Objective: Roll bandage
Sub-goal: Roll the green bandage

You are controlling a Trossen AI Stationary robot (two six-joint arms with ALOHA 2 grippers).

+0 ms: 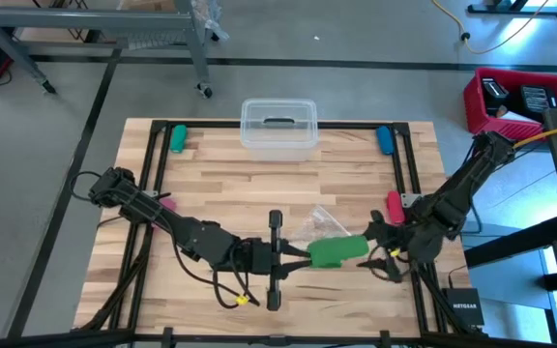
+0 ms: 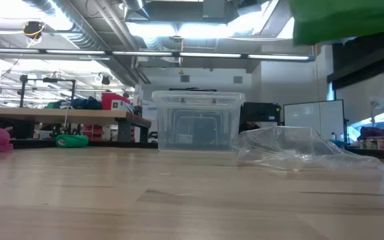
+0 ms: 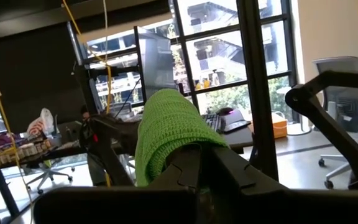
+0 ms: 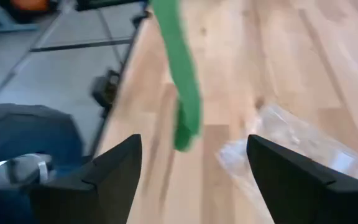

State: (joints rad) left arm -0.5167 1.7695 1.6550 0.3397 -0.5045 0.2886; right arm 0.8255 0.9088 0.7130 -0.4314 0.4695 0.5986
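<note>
The bandage (image 1: 337, 249) is a bright green, partly rolled bundle held above the table's near middle, seen high up in the low view (image 2: 342, 20). My left gripper (image 1: 293, 254) reaches in from the left and is shut on it. A loose green strip (image 4: 182, 81) hangs from the bundle, blurred in the right wrist view. My right gripper (image 1: 383, 246) stands just right of the bundle, open (image 4: 194, 180), with nothing between its fingers. My left gripper is shut on the left end of the rolled bandage (image 3: 169, 152), where the green knit comes out from between its fingers. The fingers lie about level and come from the table's left. The bundle sticks out past the fingertips, lifted clear of the table.
A crumpled clear plastic bag (image 1: 322, 224) lies just beyond the bandage. A clear lidded box (image 1: 278, 127) stands at the far middle. A green cylinder (image 1: 177, 138) and a blue one (image 1: 385, 140) lie at the far corners. Pink-red items (image 1: 393, 205) sit by each side rail.
</note>
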